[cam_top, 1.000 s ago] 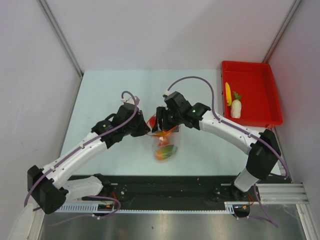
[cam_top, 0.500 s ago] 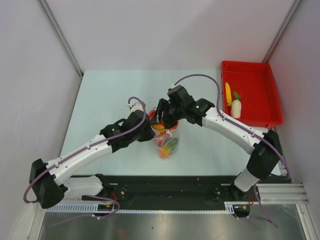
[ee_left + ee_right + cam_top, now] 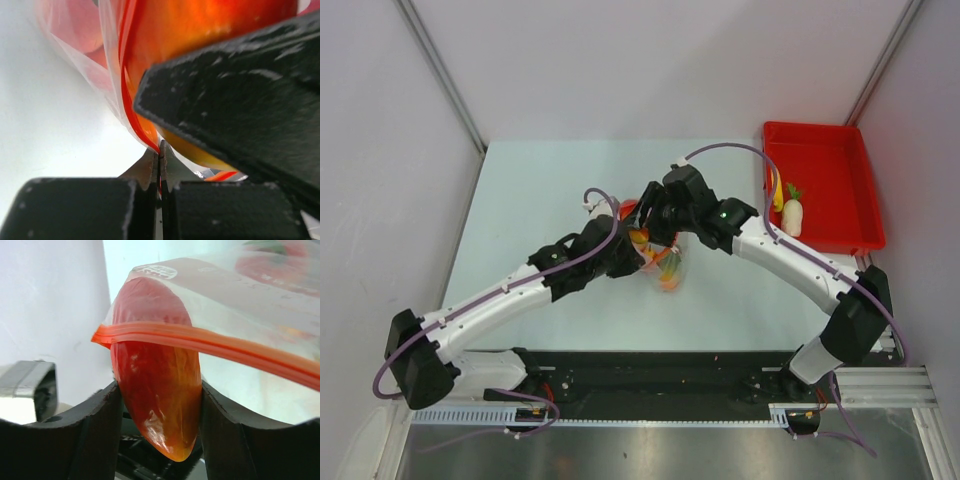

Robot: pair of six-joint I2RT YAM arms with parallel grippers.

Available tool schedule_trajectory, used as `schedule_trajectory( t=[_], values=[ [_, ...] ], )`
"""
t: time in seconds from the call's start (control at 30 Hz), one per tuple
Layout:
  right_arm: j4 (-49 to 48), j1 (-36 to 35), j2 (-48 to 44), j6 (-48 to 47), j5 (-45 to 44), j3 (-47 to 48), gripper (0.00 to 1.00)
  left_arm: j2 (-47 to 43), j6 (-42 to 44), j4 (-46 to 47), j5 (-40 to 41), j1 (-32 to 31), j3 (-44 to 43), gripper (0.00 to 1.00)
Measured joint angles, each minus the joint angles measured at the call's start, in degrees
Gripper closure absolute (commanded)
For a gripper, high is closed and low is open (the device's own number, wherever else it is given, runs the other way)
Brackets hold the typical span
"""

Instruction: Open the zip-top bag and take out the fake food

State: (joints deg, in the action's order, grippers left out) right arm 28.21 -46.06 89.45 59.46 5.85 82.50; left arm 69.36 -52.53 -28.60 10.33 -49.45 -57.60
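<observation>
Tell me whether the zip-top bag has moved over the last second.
Yes. In the top view the zip-top bag has shifted right and a little farther back, closer to the red tray.

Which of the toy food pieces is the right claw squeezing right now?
The red-orange piece at the mouth of the zip-top bag, clamped in the right claw. The white radish and yellow piece lie in the red tray.

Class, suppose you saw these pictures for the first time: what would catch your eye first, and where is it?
Mid-table, the right gripper clamps a red-orange toy fruit at the mouth of the zip-top bag, while the left gripper pinches the bag's edge. At the far right, a red tray holds a white radish and a yellow piece.
</observation>
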Motion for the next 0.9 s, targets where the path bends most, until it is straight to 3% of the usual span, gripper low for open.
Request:
schedule_trajectory(
  t=[0.23,0.47,0.6,0.73,0.9],
  values=[
    [-0.72,0.94,0.00,3.43,4.50,-0.09,0.87,-0.61,-0.39,0.50,-0.20,1.60,1.90,1.00],
    [5.11,0.63,-1.22,-5.07,20.15,-0.04,0.87,-2.62,4.68,-3.76,-1.53,11.32,0.98,1.00],
    [8.17,2.19,-4.26,-9.07,26.60,-0.11,0.88,-1.81,8.31,-6.64,-1.46,12.72,-2.86,1.00],
    [8.76,8.07,-8.68,-13.03,33.07,-0.09,0.86,-0.52,11.69,-7.98,-0.42,13.29,-7.08,1.00],
    [11.47,24.48,-14.56,-20.24,32.06,0.04,0.85,-0.44,15.13,-10.82,0.55,14.27,-9.57,1.00]
  ],
)
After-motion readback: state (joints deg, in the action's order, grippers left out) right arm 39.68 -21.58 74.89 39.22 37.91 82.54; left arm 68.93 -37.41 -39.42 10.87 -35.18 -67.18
